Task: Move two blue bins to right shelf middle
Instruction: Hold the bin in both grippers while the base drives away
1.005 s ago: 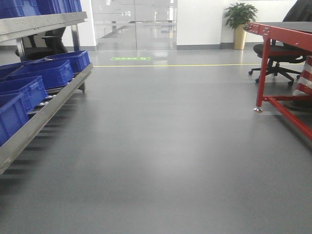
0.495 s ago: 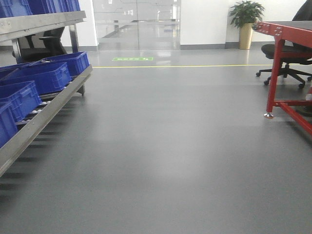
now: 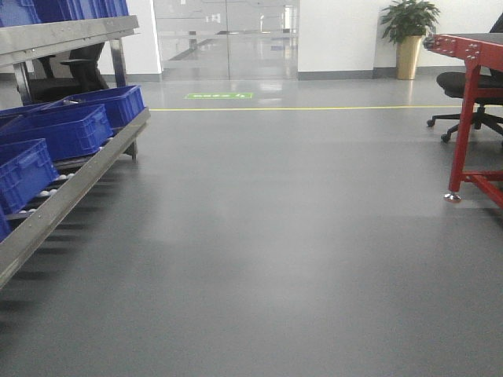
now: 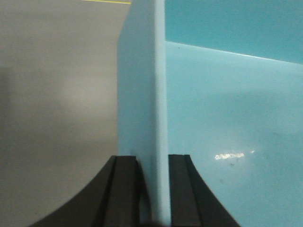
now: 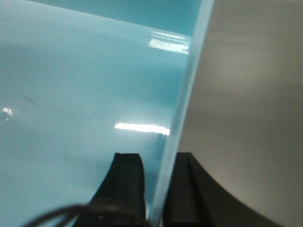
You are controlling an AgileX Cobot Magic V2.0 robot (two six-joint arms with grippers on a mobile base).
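Front cam, L to R: steel rack (image 3: 71,196) runs along the left edge, w/ dark-blue bins (image 3: 67,129) in a row on its sloped lower tier and more on the tier above. Black office chair (image 3: 78,69) sits behind the rack. Glass doors (image 3: 228,39) at the back, w/ a green floor mark (image 3: 218,96) and a yellow line (image 3: 330,107) in front of them. Grey floor (image 3: 275,251) fills the middle. Potted plant (image 3: 409,31) by the far wall. Red table frame (image 3: 465,126) at the right edge, w/ a 2nd chair (image 3: 449,82) behind its leg.

L wrist cam: L gripper (image 4: 152,163) is nearly closed. Both black fingers (image 4: 124,189) press on the upright side wall of a light-blue bin (image 4: 227,118). Floor is left of the wall, bin inside is right of it.

R wrist cam: R gripper (image 5: 156,163) has the same grip, pinching the side wall of a light-blue bin (image 5: 71,94). Bin inside is on the left, floor on the right. Can't tell if both grippers hold one bin.
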